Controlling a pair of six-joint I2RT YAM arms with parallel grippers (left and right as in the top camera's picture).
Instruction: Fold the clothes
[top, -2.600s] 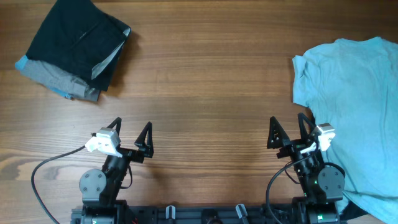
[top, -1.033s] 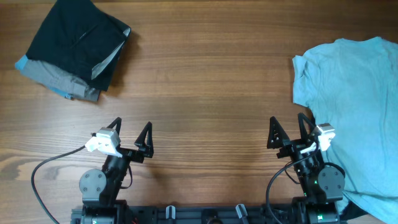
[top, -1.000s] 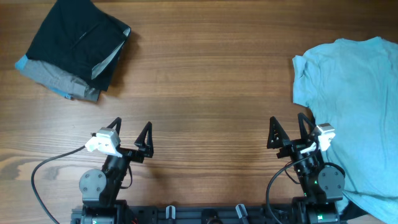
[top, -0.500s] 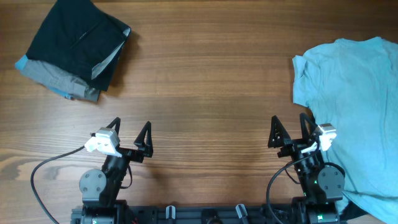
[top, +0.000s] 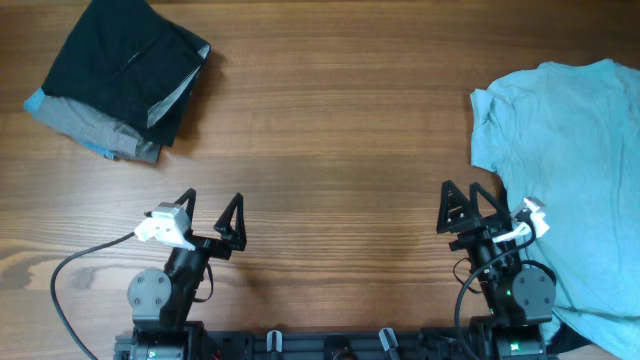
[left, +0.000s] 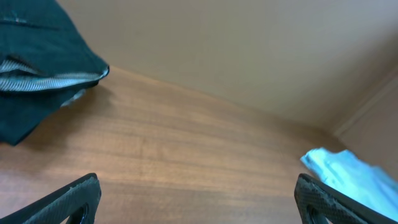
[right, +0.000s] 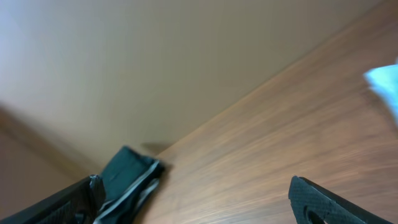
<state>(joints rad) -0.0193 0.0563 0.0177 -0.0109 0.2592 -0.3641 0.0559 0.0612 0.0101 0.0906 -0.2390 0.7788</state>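
Your left gripper (top: 212, 200) stands wide open and holds nothing. Your right gripper (top: 464, 190) is the same, jaws wide and empty.

Pale-blue T-shirt (top: 570, 170): spread flat just beside the right gripper, on its outer side and ahead of it.

Folded black and grey stack (top: 120, 80): well ahead of the left gripper, towards its outer side.

Wooden table (top: 330, 130) under everything, with a plain beige wall (left: 249, 50) beyond its far edge.

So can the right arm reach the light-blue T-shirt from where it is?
Probably yes. The right gripper is open and empty, and the light-blue T-shirt lies spread on the wooden table right beside it, with nothing between them.
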